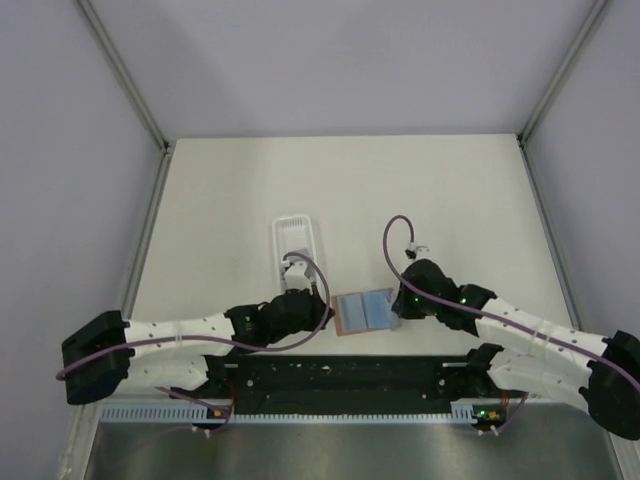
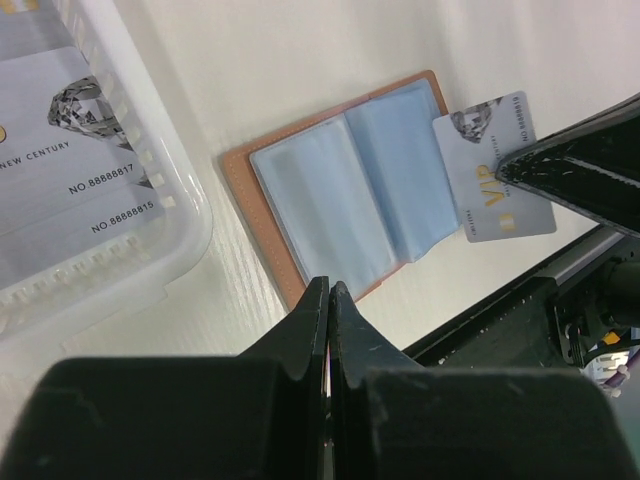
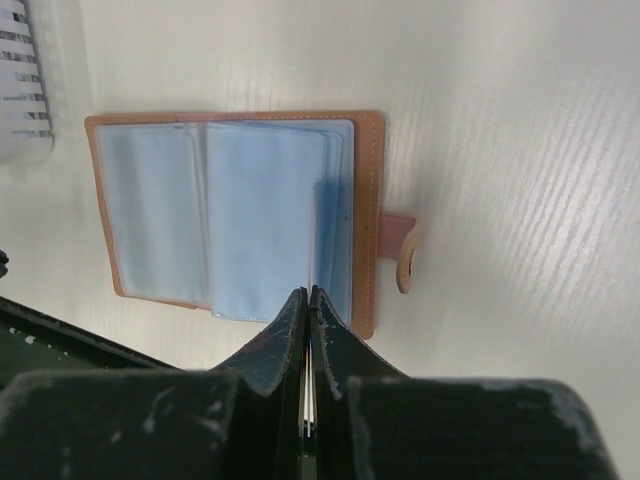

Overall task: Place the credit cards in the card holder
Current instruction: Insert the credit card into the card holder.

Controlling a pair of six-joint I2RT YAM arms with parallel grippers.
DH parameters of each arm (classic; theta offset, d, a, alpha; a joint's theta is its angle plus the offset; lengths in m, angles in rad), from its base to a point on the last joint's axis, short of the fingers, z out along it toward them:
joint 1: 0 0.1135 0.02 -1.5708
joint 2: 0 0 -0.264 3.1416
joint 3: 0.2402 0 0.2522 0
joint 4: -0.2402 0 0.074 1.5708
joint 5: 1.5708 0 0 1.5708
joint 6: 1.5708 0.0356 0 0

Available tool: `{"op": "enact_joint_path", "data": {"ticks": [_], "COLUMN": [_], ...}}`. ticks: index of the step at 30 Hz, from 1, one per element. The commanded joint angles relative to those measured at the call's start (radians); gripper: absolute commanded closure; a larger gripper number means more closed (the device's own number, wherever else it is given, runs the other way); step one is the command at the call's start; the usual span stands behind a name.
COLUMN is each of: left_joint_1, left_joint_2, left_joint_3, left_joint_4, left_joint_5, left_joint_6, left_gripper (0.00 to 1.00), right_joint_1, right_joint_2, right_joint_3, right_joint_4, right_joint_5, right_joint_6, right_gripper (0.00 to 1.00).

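A pale, wood-grained tabletop (image 1: pixel 220 190) carries an orange-brown card holder (image 1: pixel 364 311), lying open near the front edge with its blue-grey sleeves up. A white slatted tray (image 1: pixel 296 216) sits near it to the left, not touching. A black rail (image 1: pixel 340 375) spans the near edge. A silvery credit card (image 2: pixel 470 140) at the holder's outer edge is pinched in the right gripper (image 3: pixel 306 300). Whether it touches the tabletop cannot be told.

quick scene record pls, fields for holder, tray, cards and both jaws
holder: open flat on table, blue sleeves up
tray: white, left of holder and farther back
cards: several lying in tray
left jaws: shut, empty, by holder's left edge
right jaws: shut on one card at holder's right side
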Motion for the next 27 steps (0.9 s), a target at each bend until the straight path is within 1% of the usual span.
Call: {"op": "enact_joint_path", "data": {"ticks": [1, 6, 9, 13, 17, 20, 23, 27], "left_joint_1": [0.005, 0.005, 0.003, 0.003, 0.003, 0.003, 0.003, 0.003], "left_joint_2": [0.022, 0.122, 0.165, 0.222, 0.281, 0.343, 0.389, 0.411], "left_joint_3": [0.044, 0.071, 0.076, 0.091, 0.107, 0.116, 0.116, 0.09], "left_joint_4": [0.005, 0.072, 0.127, 0.166, 0.206, 0.223, 0.226, 0.243], "left_joint_5": [-0.033, 0.004, 0.016, 0.03, 0.049, 0.064, 0.075, 0.084], "left_joint_6": [0.034, 0.043, 0.046, 0.055, 0.064, 0.066, 0.052, 0.027], "left_gripper": [1.0, 1.0, 1.0, 1.0, 1.0, 1.0, 1.0, 1.0], "right_joint_1": [-0.002, -0.004, -0.002, 0.0, -0.002, -0.002, -0.002, 0.0], "right_joint_2": [-0.067, -0.081, -0.038, 0.037, 0.079, 0.102, 0.132, 0.164], "right_joint_3": [0.105, 0.169, 0.162, 0.106, 0.065, 0.056, 0.063, 0.089], "right_joint_4": [-0.103, -0.109, -0.034, 0.108, 0.173, 0.172, 0.129, 0.009], "right_joint_5": [0.068, 0.05, -0.017, -0.113, -0.114, -0.111, -0.085, 0.002], "right_joint_6": [-0.03, -0.039, -0.021, 0.022, 0.042, 0.034, 0.013, -0.019], "right_gripper": [1.0, 1.0, 1.0, 1.0, 1.0, 1.0, 1.0, 1.0]}}
